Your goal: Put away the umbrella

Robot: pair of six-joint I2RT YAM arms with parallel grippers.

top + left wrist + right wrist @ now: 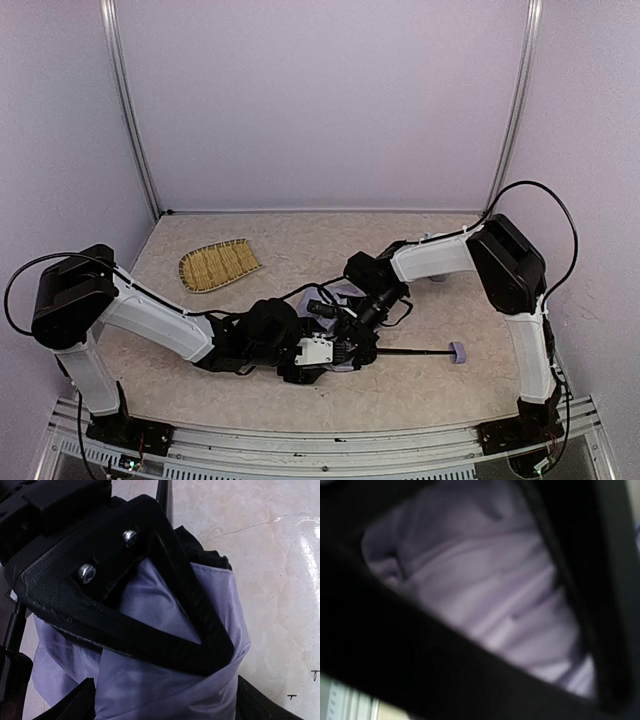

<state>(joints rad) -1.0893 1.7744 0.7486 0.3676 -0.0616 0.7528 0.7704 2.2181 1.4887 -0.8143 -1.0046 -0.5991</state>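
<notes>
The left tool (325,350) and right tool (352,322) meet over the bunched umbrella (341,294) in the middle of the tabletop (420,395). Its black shaft (415,351) runs right to a lavender handle (458,351). A woven tray (220,264) lies well apart, back left.

Top view: bright, even, soft faint shadows.
Left wrist: sharp; glare streaks on counter (295,580) at right.
Right wrist: dim, badly blurred; umbrella (495,605) fabric out of focus.

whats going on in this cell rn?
Both arms meet at centre over the umbrella. The left hand and right hand are down in its lavender fabric; whether either is clamped isn't clear. Its shaft and handle stick out to the right. A woven tray lies apart at rear left.
</notes>
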